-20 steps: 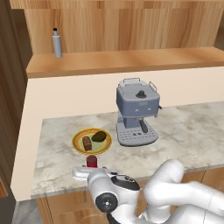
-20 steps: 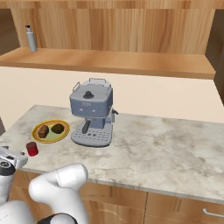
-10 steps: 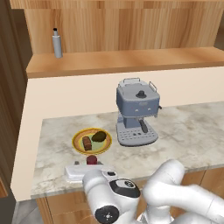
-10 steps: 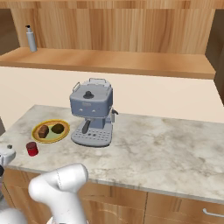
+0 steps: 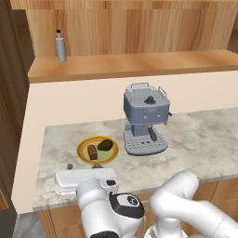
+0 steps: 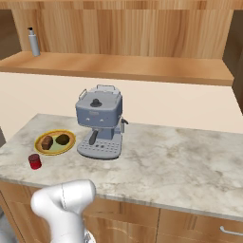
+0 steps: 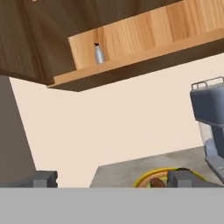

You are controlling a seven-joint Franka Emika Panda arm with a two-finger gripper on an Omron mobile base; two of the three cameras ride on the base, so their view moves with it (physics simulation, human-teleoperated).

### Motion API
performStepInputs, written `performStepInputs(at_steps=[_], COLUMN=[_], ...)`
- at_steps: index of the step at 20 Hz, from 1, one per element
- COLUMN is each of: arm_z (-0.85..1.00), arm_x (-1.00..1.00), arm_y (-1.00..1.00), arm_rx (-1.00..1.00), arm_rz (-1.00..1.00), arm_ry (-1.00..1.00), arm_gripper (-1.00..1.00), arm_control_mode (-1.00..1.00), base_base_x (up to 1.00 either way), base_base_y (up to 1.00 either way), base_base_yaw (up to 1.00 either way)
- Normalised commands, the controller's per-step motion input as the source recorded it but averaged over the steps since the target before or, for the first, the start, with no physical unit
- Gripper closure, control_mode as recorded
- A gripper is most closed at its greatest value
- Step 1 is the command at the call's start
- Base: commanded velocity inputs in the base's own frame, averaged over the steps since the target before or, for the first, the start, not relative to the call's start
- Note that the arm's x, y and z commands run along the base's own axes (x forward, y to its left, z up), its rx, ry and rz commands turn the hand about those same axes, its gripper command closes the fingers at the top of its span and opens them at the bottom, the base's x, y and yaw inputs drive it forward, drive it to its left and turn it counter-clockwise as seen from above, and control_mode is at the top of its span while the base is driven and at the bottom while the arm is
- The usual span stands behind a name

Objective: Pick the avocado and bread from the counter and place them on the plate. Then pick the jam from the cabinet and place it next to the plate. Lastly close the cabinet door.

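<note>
Yellow-rimmed, the plate (image 5: 97,149) already carries the bread (image 5: 92,152) and the avocado (image 5: 105,144), and the red-lidded jam (image 6: 34,161) stands on the counter (image 6: 180,166) just beside it, at about seven o'clock of the plate in the right base view. So I judge that what is left for me is the cabinet door. My pincer (image 7: 111,179) is spread wide and holds nothing, its tips level with the counter's edge. In the hand view the cabinet's shelf runs across the top, with a grey bottle (image 7: 99,54) at eleven o'clock, and a dark wood panel (image 7: 24,39) (the door, I think) at ten o'clock. To do this well I should rise clear of the plate and coffee machine (image 5: 144,120), then push flat against the panel.
</note>
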Motion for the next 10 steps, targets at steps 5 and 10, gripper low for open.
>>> performStepInputs(at_steps=[5, 10], arm_z=[0.5, 0.11], arm_x=[-0.15, 0.06], arm_y=[0.11, 0.22], arm_rx=[-0.08, -0.2], arm_rz=[0.0, 0.0], arm_ry=[-0.17, -0.12], arm_gripper=[-1.0, -1.0], arm_control_mode=[-1.0, -1.0], base_base_x=[0.0, 0.0], base_base_y=[0.0, 0.0], base_base_yaw=[0.0, 0.0])
